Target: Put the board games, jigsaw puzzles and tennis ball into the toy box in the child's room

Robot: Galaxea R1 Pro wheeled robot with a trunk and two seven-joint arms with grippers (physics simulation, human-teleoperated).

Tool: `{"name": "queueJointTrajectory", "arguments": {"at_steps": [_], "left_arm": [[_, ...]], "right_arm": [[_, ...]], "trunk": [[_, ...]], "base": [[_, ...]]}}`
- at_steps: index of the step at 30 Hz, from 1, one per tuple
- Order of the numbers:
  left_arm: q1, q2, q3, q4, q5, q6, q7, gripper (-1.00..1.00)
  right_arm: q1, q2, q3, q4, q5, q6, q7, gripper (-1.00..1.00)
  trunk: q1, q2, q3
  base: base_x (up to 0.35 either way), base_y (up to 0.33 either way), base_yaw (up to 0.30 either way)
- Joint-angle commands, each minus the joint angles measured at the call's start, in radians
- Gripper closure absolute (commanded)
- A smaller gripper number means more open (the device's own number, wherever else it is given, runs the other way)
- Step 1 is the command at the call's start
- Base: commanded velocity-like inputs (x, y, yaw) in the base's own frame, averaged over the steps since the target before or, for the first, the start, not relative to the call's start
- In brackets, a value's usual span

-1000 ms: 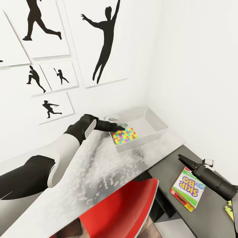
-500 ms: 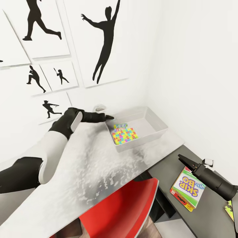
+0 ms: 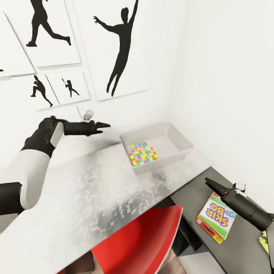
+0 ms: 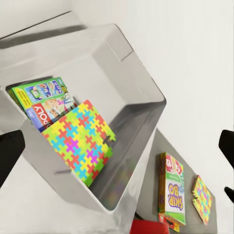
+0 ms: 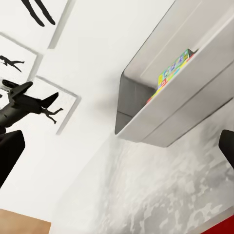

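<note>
Toy box [image 5: 161, 105] on the mottled grey bench [image 5: 161, 195], a colourful box [image 5: 171, 73] inside; left pincer [image 5: 34, 95] before wall posters [image 5: 53, 109].

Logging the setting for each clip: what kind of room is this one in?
Most likely a child's bedroom or playroom corner: black silhouette sports posters on white walls, a grey toy box on the desk holding a colourful jigsaw puzzle, and a Skip-Bo game box near a red chair.
</note>
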Motion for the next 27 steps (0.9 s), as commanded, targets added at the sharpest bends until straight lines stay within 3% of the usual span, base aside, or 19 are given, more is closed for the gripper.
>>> {"name": "queueJointTrajectory", "arguments": {"at_steps": [1,4,6,7,11,22,25,27], "left_arm": [[-0.001,0.014,0.002,-0.001,0.001,0.008,-0.029,-1.00],[0.006,0.067,0.002,-0.003,0.000,0.017,-0.161,-1.00],[0.014,0.085,0.002,-0.004,-0.002,0.019,-0.232,-1.00],[0.017,0.092,0.002,-0.004,-0.004,0.020,-0.270,-1.00],[0.028,0.101,0.001,-0.004,-0.006,0.021,-0.321,-1.00],[0.039,0.097,-0.020,-0.004,-0.013,0.018,-0.327,-1.00],[0.040,0.092,-0.049,-0.004,-0.019,0.018,-0.291,-1.00],[0.041,0.079,-0.080,-0.004,-0.024,0.020,-0.220,-1.00]], "right_arm": [[-0.001,0.000,-0.001,0.000,0.001,0.004,0.003,-1.00],[-0.001,0.000,-0.001,-0.001,0.001,0.003,0.003,-1.00],[-0.001,0.000,-0.001,-0.001,0.001,0.003,0.002,-1.00],[-0.001,0.000,-0.001,-0.001,0.001,0.003,0.002,-1.00],[-0.001,0.000,-0.001,0.000,0.001,0.003,0.002,-1.00],[-0.001,0.000,0.000,-0.001,0.002,0.001,0.001,-1.00],[-0.001,0.001,0.000,-0.001,0.002,-0.001,0.001,-1.00],[-0.001,0.001,0.002,-0.002,0.002,-0.002,-0.001,-1.00]], "trunk": [[0.001,-0.002,-0.002],[0.001,-0.002,-0.002],[0.001,-0.002,-0.002],[0.001,-0.002,-0.002],[0.001,-0.002,-0.002],[0.001,-0.002,-0.002],[0.001,-0.002,-0.002],[0.001,-0.002,-0.002]], "base": [[0.000,0.000,0.000],[0.000,0.000,0.000],[0.000,0.000,0.000],[0.000,0.000,0.000],[0.000,0.000,0.000],[0.000,0.000,0.000],[0.000,0.000,0.000],[0.000,0.000,0.000]]}}
